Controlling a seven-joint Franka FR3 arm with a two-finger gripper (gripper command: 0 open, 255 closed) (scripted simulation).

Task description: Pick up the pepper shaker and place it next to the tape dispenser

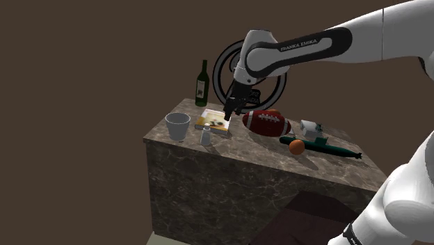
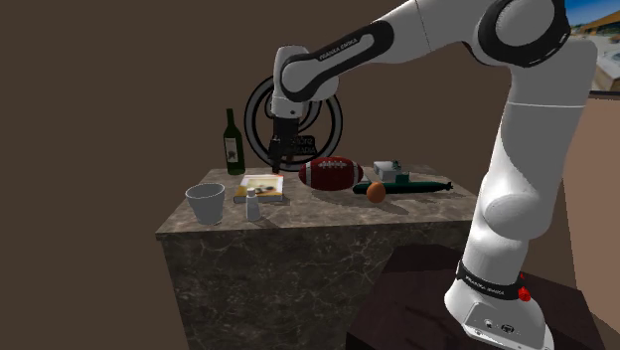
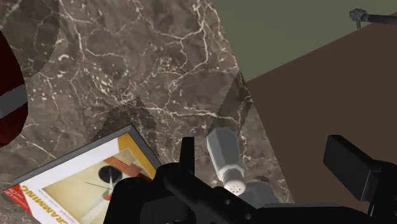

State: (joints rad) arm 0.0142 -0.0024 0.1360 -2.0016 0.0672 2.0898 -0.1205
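The pepper shaker (image 1: 206,137) (image 2: 252,207) is a small pale bottle with a perforated cap, upright near the front edge of the marble counter (image 1: 243,149). My gripper (image 1: 233,108) (image 2: 275,157) hangs open above the book (image 1: 213,120), higher than the shaker and a little behind it. In the wrist view the shaker (image 3: 226,159) shows between the spread fingers (image 3: 347,162), well below them and untouched. The tape dispenser (image 1: 309,127) (image 2: 389,170), a small whitish piece, sits at the counter's far side, to the right of the football.
A white cup (image 1: 178,126) stands beside the shaker. A green wine bottle (image 1: 202,83), a dark red football (image 1: 266,122), an orange (image 1: 297,146) and a long green object (image 1: 327,146) also share the counter. A round black-and-white disc (image 1: 226,69) stands behind.
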